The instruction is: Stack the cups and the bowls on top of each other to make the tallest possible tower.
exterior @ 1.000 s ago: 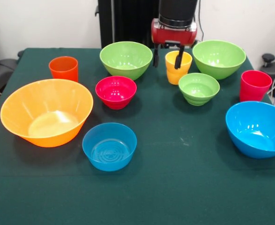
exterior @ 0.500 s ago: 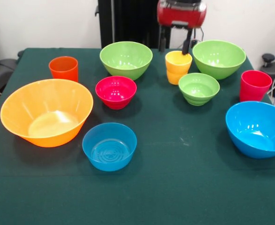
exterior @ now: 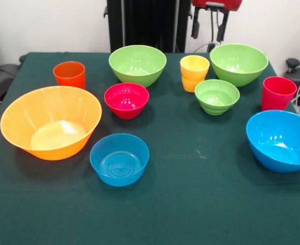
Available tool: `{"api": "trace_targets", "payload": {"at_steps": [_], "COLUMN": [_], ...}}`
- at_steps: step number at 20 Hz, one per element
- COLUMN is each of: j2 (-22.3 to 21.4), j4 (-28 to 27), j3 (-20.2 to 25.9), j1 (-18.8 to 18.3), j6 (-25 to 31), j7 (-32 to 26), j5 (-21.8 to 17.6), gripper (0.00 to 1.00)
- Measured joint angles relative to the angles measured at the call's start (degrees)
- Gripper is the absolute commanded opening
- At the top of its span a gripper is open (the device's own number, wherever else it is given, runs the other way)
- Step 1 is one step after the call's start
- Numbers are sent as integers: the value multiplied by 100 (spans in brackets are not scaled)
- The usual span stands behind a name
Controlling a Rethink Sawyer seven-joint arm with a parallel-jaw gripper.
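All the cups and bowls stand apart on the green table; no tower stands. The yellow ribbed cup is at the far middle, the orange cup far left, the red cup at the right. Two big green bowls flank the yellow cup. The small green bowl, small red bowl and small blue bowl sit in the middle. The very wide orange bowl is at the left, the big blue bowl at the right. My gripper hangs open and empty, high above and behind the yellow cup.
The robot's black pedestal stands behind the table's far edge. Black objects lie off the table's right far corner. A wide strip of green cloth runs along the near edge.
My gripper rose from around the yellow cup's rim, up and to the right, and left the cup standing in place. Nothing else moved.
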Motion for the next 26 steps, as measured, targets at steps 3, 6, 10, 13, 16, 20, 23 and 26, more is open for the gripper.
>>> {"api": "trace_targets", "payload": {"at_steps": [3,6,10,13,16,20,23,26], "j2": [49,111,241,333,416,547,611,652], "j4": [115,225,347,392,419,424,425,449], "j3": [2,2,4,15,22,51,73,165], "j1": [59,64,57,22,-14,-66,-91,-195], "j6": [-51,-221,-665,-977,-1303,-1684,-1844,-1928], "j7": [222,426,644,718,757,760,760,760], "j5": [25,25,25,26,27,27,27,5], "gripper": [100,100,100,100,100,100,100,100]}}
